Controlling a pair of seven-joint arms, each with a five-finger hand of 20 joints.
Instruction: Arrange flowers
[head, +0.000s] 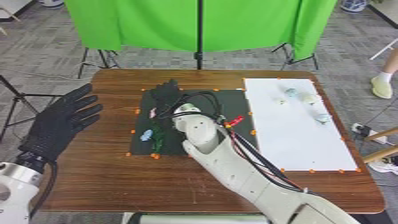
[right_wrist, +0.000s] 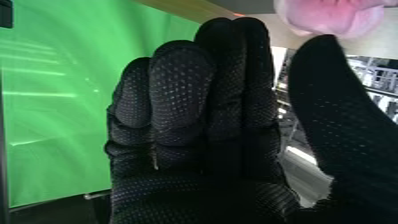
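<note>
In the head view my right hand (head: 166, 92) is over the upper left part of the dark mat (head: 187, 150), its fingers extended. A pink flower (head: 153, 113) lies close beside it, partly hidden. The right wrist view shows my right hand (right_wrist: 200, 125) with straight fingers and thumb apart, holding nothing; a pink bloom (right_wrist: 333, 15) is just beyond the thumb tip. A blue flower (head: 147, 135) with green leaves (head: 158, 144) lies on the mat. My left hand (head: 60, 122) stays off the table's left side, fingers straight.
Several pale blue and white flowers (head: 322, 118) lie on the white board (head: 298, 145) at the right. Orange markers edge both areas on the brown table (head: 98, 175). Behind the table hangs a green cloth (head: 142, 25) on a stand.
</note>
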